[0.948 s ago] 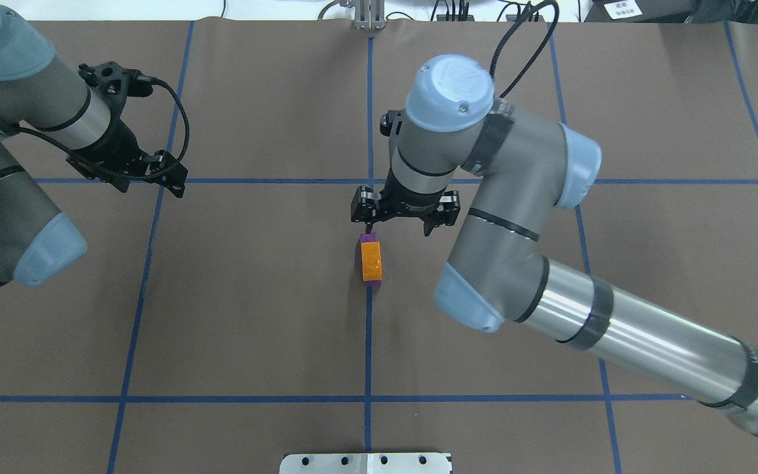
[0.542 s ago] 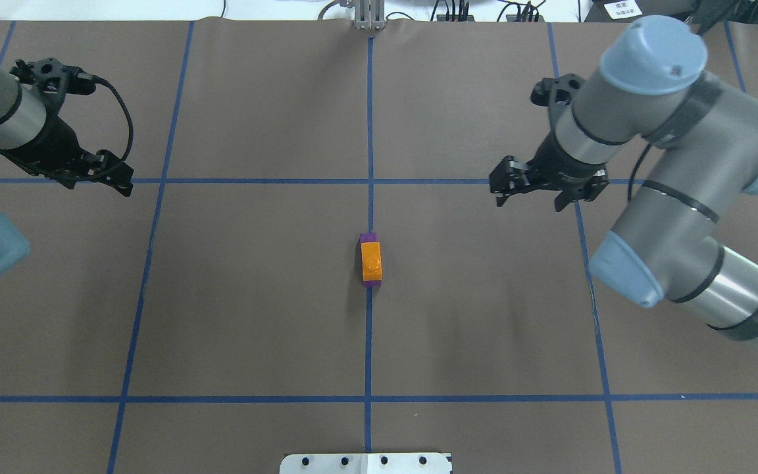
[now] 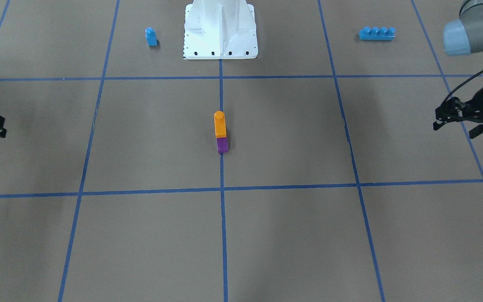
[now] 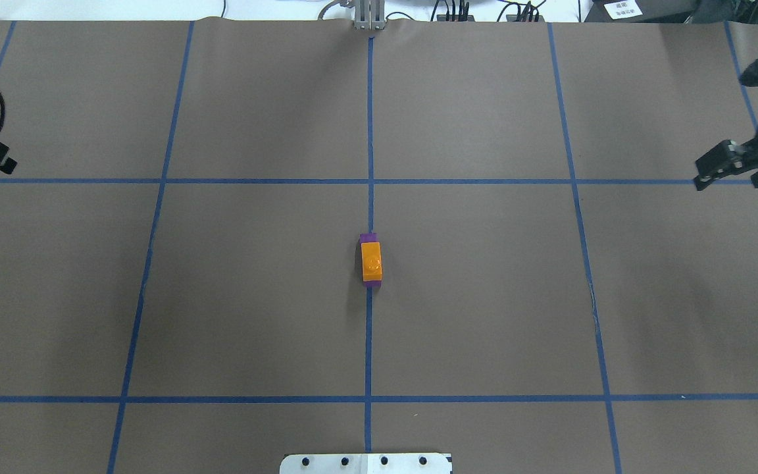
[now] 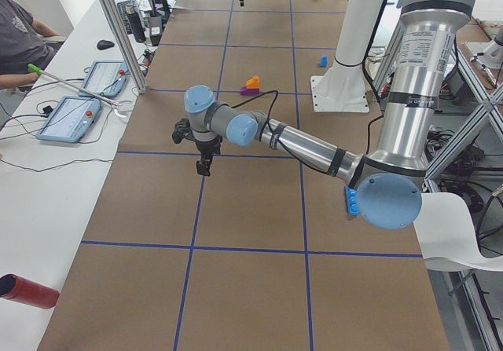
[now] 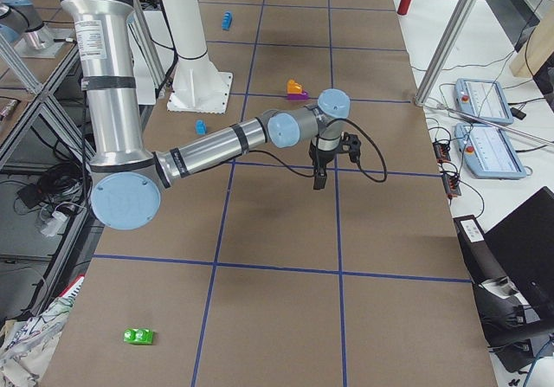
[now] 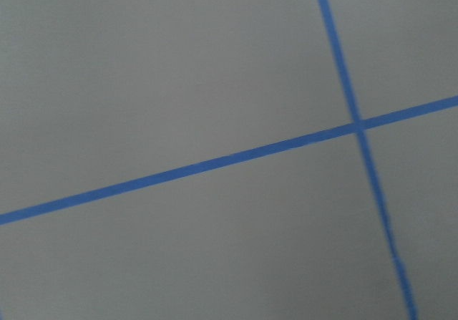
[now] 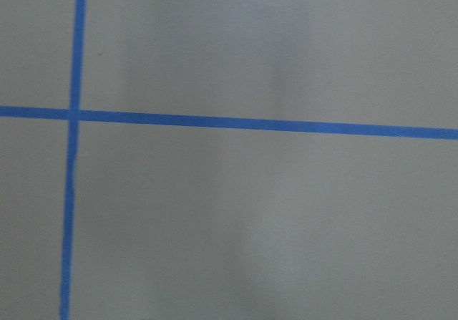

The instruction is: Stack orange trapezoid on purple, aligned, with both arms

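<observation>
Stack complete: glossy orange plastic trapezoid block is seated squarely on glossy purple plastic block, brown worktop.
Left fingers and right fingers are seen spread, empty, well apart.

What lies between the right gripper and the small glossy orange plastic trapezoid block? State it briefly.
Nothing but bare brown table paper crossed by one blue tape line, seen overhead, between the right gripper and the orange trapezoid.

- Upper trapezoid sits on lower trapezoid at the table's middle.
- Near the robot-side edge, single-stud block lies right of the base plate, four-stud brick left.
</observation>
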